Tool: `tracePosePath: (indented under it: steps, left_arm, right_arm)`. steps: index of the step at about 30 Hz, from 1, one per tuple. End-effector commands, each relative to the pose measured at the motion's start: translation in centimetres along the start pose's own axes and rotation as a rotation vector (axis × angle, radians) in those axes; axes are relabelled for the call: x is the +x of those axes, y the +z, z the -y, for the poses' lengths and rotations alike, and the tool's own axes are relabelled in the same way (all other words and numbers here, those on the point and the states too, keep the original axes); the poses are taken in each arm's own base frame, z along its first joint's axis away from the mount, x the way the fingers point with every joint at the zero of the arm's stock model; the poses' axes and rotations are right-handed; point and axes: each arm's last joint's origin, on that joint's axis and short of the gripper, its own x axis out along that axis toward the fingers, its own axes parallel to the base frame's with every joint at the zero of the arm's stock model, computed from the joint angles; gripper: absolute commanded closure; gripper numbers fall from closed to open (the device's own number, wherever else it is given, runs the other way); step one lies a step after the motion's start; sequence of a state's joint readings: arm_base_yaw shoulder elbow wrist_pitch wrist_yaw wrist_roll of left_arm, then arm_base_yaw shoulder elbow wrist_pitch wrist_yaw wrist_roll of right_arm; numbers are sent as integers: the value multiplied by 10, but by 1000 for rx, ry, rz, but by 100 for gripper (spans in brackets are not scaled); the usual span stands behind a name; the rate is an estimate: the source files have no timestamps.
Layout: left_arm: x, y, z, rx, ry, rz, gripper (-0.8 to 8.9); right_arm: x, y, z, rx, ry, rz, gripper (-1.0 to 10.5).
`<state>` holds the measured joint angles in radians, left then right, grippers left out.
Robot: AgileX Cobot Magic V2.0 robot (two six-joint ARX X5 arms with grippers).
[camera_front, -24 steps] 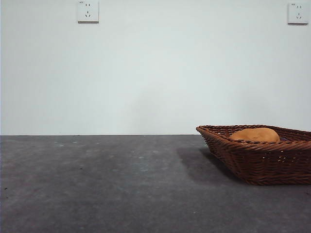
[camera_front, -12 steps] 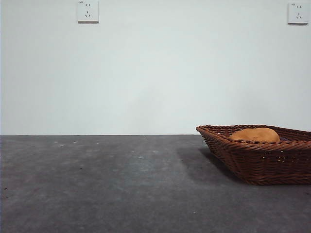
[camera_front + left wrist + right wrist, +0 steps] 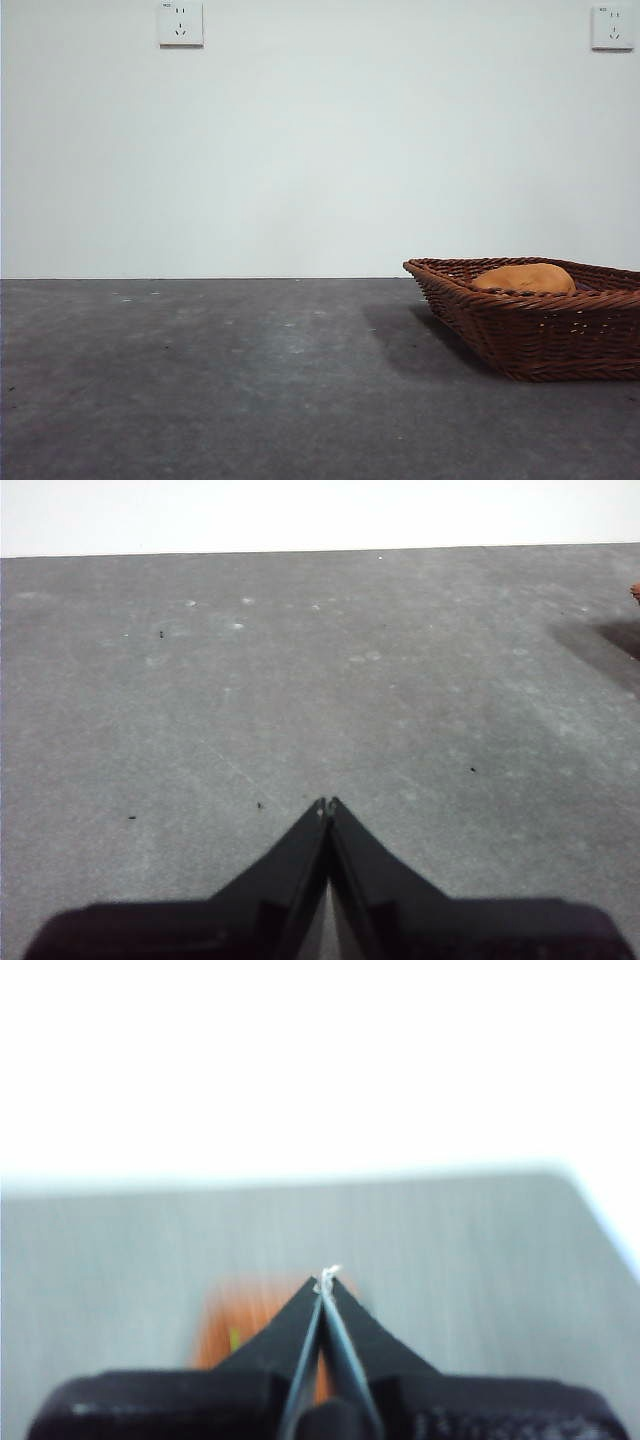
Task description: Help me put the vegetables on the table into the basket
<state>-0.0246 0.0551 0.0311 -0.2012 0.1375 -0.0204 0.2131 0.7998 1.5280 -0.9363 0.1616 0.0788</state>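
While you're looking at the front view, the potato (image 3: 524,278) sits inside the wicker basket (image 3: 540,335), just its tan top poking over the braided rim. That basket is parked on the tabletop (image 3: 230,380) at the far right edge of the shot. No eggplant or yellow piece visible from this low angle, the basket wall hides the inside. Your left gripper (image 3: 327,803) hangs over bare tabletop, jaws pinched together, nothing in them. Your right gripper (image 3: 328,1278) is closed and empty too, with a blurry orange-brown patch (image 3: 235,1325) under it. Two wall sockets (image 3: 181,23) up on the white wall.
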Motion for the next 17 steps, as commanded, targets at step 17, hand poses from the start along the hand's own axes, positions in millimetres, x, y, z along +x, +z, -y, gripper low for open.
tracePosePath:
  steps: [17]
  left_arm:
    - [1, -3, 0, -11, 3, -3, 817]
  right_arm:
    - [51, -222, 24, 59, -260, 193, 946]
